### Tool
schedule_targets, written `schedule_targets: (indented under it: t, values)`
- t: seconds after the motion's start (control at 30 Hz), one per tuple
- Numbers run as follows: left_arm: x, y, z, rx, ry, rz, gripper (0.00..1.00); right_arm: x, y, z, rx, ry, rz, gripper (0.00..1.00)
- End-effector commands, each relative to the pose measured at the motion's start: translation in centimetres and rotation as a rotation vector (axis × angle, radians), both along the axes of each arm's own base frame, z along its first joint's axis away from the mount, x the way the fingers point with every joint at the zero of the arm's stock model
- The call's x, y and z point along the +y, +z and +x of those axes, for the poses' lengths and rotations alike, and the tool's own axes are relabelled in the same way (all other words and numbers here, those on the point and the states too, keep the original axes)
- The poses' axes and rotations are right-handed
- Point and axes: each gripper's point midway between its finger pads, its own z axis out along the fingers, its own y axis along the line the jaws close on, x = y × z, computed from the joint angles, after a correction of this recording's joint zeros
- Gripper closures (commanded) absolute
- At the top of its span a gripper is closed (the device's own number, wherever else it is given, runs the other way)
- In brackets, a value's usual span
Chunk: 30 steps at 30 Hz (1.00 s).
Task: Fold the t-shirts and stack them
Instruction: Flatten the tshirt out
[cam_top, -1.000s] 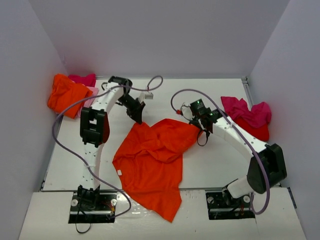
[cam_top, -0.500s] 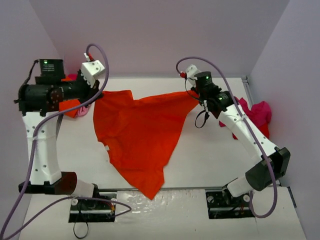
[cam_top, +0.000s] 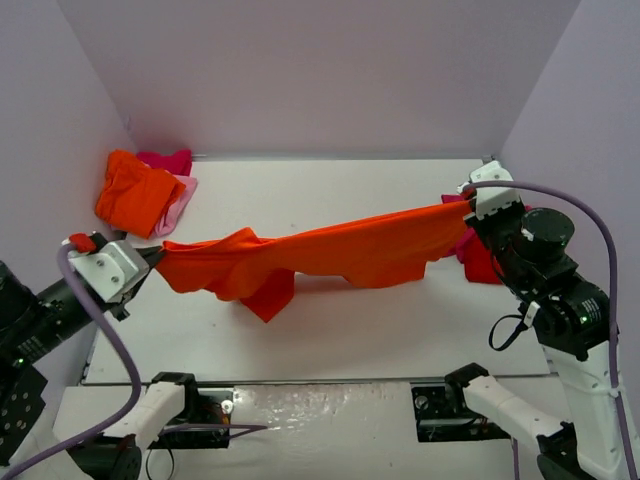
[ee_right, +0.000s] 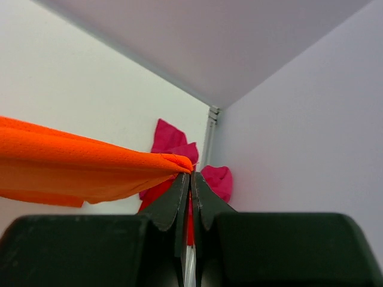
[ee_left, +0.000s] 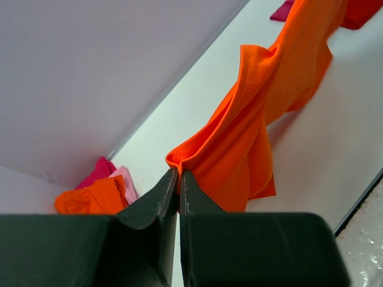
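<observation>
Overhead view over whole table (cam_top: 330, 190); wrist views low and close, orange t-shirt (cam_top: 340, 258) common to all.

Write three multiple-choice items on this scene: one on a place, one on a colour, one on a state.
1. Where does the pile with the pale pink shirt lie?
A) far left corner
B) near right edge
C) middle

2. What colour is the stretched shirt?
A) red
B) orange
C) pale pink

3. How is the stretched shirt held?
A) by no jaws
B) by the left jaws only
C) by both jaws, shut on its ends

Answers:
1 A: the top view shows the pile by the far left wall.
2 B: it is orange in every view.
3 C: each wrist view shows shut jaws pinching orange cloth.
</observation>
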Motion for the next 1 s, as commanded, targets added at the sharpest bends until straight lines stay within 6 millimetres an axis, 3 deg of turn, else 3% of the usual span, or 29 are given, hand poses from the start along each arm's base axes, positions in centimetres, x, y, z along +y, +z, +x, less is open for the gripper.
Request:
schedule_targets:
  t: [0.0,0.2,0.33,0.43,0.57,0.63,0.67,0.73,0.83,0.9,0.97]
  values:
    - [0.8,1.3,0.5,-0.042,0.042,0.035,1.00,2.6,-1.3,0.3,0.092,0.137,0.027,1.00]
    - [0.8,1.8,5.3,-0.001,0.041,0.058,1.00,3.1,-2.1,2.3,0.143,0.118,-0.002,1.00]
    - [1.2,1.5,10.5,0.034,0.052,0.106,1.00,3.2,-2.3,4.8,0.165,0.063,-0.051,1.00]
    - [1.4,0.7,14.2,0.054,0.061,0.117,1.00,3.6,-4.0,6.9,0.201,0.042,-0.082,1.00]
    - [1.2,-2.0,19.5,0.138,0.051,0.095,1.00,4.8,-8.1,11.1,0.286,0.017,-0.142,1.00]
    - [1.3,-4.0,23.1,0.199,0.053,0.085,1.00,5.4,-10.5,13.1,0.332,0.012,-0.187,1.00]
    - [1.3,-4.2,23.9,0.198,0.053,0.082,1.00,5.5,-11.3,13.8,0.350,0.005,-0.201,1.00]
    - [1.0,-5.8,27.1,0.241,0.047,0.065,1.00,6.1,-14.0,16.7,0.388,-0.007,-0.237,1.00]
    - [2.7,-9.5,32.7,0.322,0.095,0.049,1.00,6.5,-17.1,20.5,0.431,-0.023,-0.260,1.00]
    - [2.9,-9.6,34.6,0.310,0.108,0.042,1.00,6.9,-18.9,23.4,0.455,-0.032,-0.265,1.00]
    - [3.5,-12.1,37.6,0.342,0.134,0.049,1.00,6.7,-20.2,26.0,0.465,-0.060,-0.262,1.00]
